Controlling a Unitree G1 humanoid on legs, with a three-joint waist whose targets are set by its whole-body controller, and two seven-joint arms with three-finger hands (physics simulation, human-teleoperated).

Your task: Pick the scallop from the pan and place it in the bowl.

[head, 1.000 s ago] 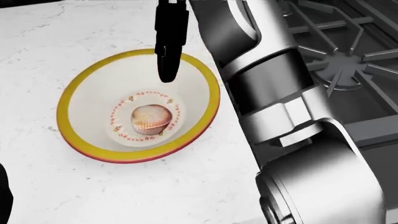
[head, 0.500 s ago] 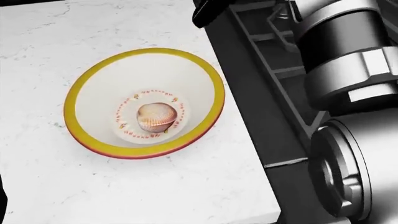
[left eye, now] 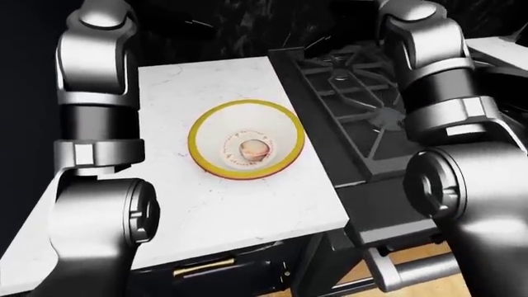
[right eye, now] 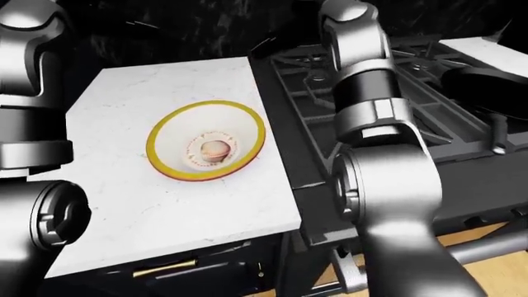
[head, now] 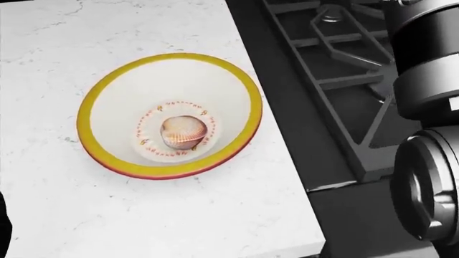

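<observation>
Both robot hands show only dimly against the dark wall at the top of the eye views, so whether their fingers are apart or together cannot be told; the two silver arms rise along the left and right sides of the eye views, with the left arm (left eye: 97, 124) standing over the left edge of the desk and the right arm (right eye: 371, 117) over the stove. The white marble desk (left eye: 239, 210) fills the middle of the left-eye view, its lower edge ending above dark cabinet fronts (left eye: 223, 272) with a brass handle. Its right edge meets the black stove (head: 337, 80), whose grates run up the right side of the head view. A dark wall (left eye: 231, 25) closes the top of both eye views, and a strip of wooden floor (right eye: 470, 238) shows at lower right. A dark pan (right eye: 487, 80) sits at the stove's far right in the right-eye view. The yellow-rimmed bowl (head: 237, 86) stands on the desk near the stove edge, bare marble on its other sides. The scallop (head: 183, 132) lies in the bowl's bottom, ringed by a small red pattern.
</observation>
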